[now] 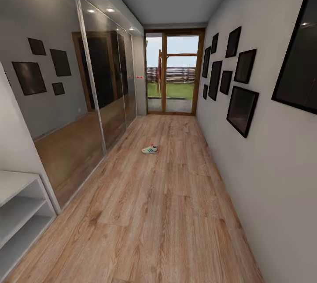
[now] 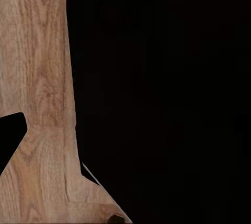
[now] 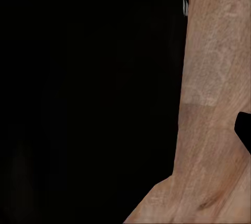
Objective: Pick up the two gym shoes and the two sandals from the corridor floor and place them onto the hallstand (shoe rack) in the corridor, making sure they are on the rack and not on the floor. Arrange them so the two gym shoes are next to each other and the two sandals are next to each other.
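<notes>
We are looking down the corridor: one gym shoe (image 1: 150, 149) is lying alone mid-floor (image 1: 167, 212), far ahead, well apart from the hallstand (image 1: 17, 212) at near left. We cannot tell how either gripper's fingers are standing; dark shapes are blocking the wrist views.

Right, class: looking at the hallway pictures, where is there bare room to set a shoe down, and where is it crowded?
The hallstand at the near left has bare white shelves and a bare top. The corridor floor is bare planks between the mirrored wall and the picture wall. One gym shoe lies alone, mid-corridor. Nowhere looks crowded.
</notes>
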